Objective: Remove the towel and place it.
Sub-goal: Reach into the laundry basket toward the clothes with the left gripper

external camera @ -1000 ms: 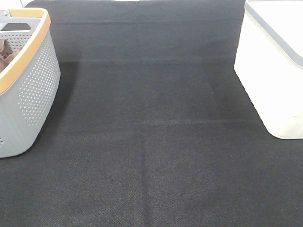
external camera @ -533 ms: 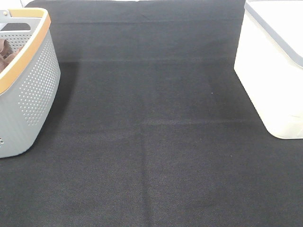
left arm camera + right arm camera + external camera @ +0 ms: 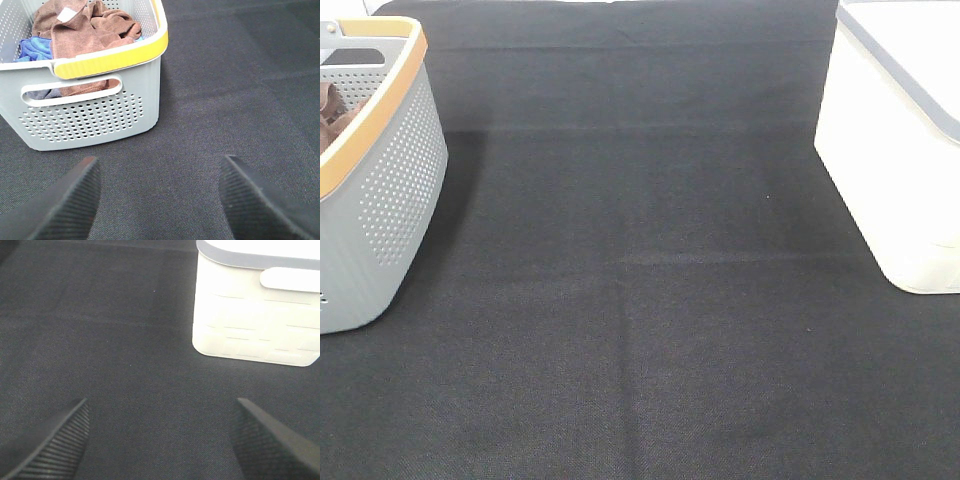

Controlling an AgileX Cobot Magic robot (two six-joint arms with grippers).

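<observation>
Exterior high view: a grey perforated basket with an orange-yellow rim stands at the upper left of the frame, cut by the frame's edge. A white bin with a grey lid stands at the upper right. Both sit on the table, which is covered in dark woven fabric, and they are well apart. A sliver of brown cloth shows inside the basket at the far left edge. The left wrist view looks into the basket: the towel, reddish-brown, lies inside it with a small white tag on its upper fold. More brown folds bunch just beside it; whether they are 1 piece with it or a 2nd cloth I cannot tell. A blue cloth lies touching the towel. The left claw stands wide and holds nothing, above the table near the basket's outer wall. The right claw is likewise wide and holds nothing, over the table with the white bin ahead of it.
</observation>
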